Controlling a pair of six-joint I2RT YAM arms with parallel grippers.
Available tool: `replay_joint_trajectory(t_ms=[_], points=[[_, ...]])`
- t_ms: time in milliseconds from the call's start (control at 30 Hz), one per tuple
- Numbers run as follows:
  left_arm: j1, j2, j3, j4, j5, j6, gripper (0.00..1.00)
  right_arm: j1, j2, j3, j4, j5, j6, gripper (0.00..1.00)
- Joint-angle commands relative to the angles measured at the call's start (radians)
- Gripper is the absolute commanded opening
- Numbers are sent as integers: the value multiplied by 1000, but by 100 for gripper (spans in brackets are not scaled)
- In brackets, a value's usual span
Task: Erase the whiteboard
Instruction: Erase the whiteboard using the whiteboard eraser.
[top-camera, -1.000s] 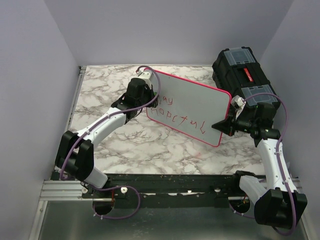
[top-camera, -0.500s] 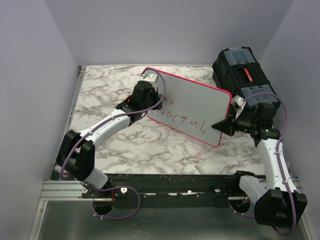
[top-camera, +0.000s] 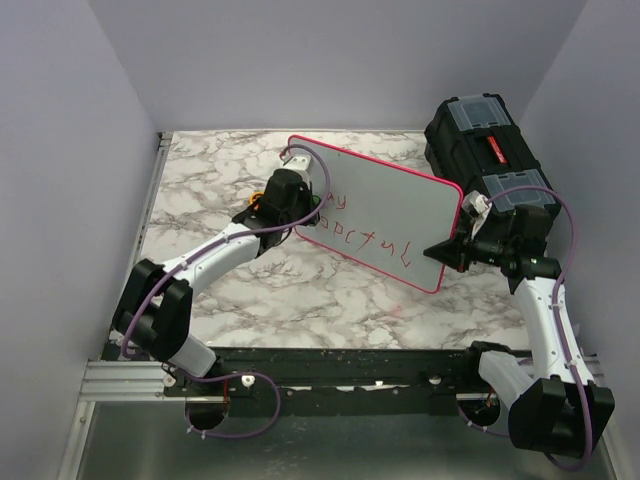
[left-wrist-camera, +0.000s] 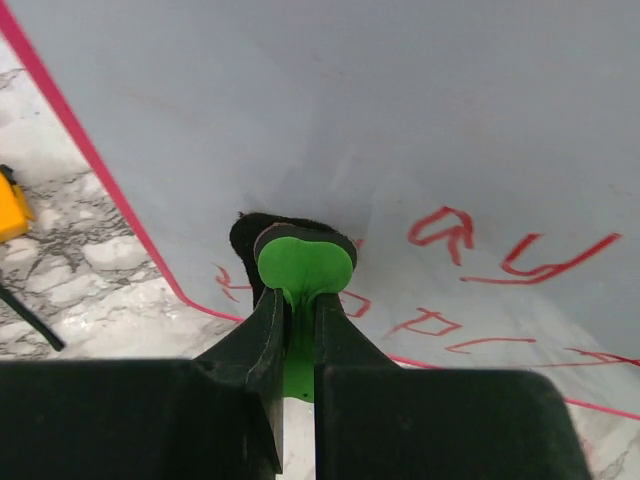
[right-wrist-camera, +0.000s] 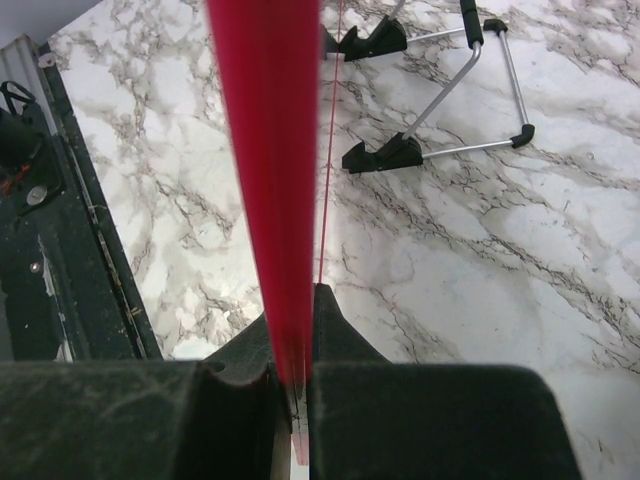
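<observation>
Nearest the arm bases, the right fingers (right-wrist-camera: 325, 335) are clamped on the whiteboard (top-camera: 385, 215) at its near right corner. The wrist cam shows the pink rim running straight down into the slot between them, so they're pinching the edge itself. In that same view a wire stand (right-wrist-camera: 450, 95) with black feet rests on the marble surface (top-camera: 300, 290), close beside the whiteboard's rim. Can't tell if it's attached to the board.

A bit further in, at the whiteboard's left edge, the left fingers (left-wrist-camera: 265, 330) are pressed together on the green tab of an eraser (left-wrist-camera: 303, 262). Its dark pad sits against the white face just inside the rim, next to the start of the lower line of red writing. A small yellow thing (left-wrist-camera: 12, 205) lies on the surface just left of the whiteboard; too little of it shows to say what it is.

The whiteboard itself sits mid-surface, turned at an angle, and looks tilted up rather than lying flat. The red marker lettering is there on its left half and along the near long edge.

At the far right, behind the whiteboard's right end, there's a black toolbox (top-camera: 487, 150).
</observation>
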Motion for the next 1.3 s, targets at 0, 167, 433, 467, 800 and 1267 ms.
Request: replay_joint_trajectory(t_ms=[0,167,433,467,800,1267], points=[[-28,-6,-3,58,-12,3,0,18,-16,22,12,-122,-36,0],[68,-6,-16,51,16,12,0,18,-19,22,11,-122,-36,0],[1,-23,-34,65,17,-5,0,18,-18,22,12,-123,-36,1],[-14,-19,-31,65,12,-9,0,18,-18,22,12,-123,-36,0],[55,3,-8,31,-12,32,0,18,-22,22,12,-120,-36,0],[-65,3,-9,49,-52,-9,0,18,-17,22,12,-120,-35,0]])
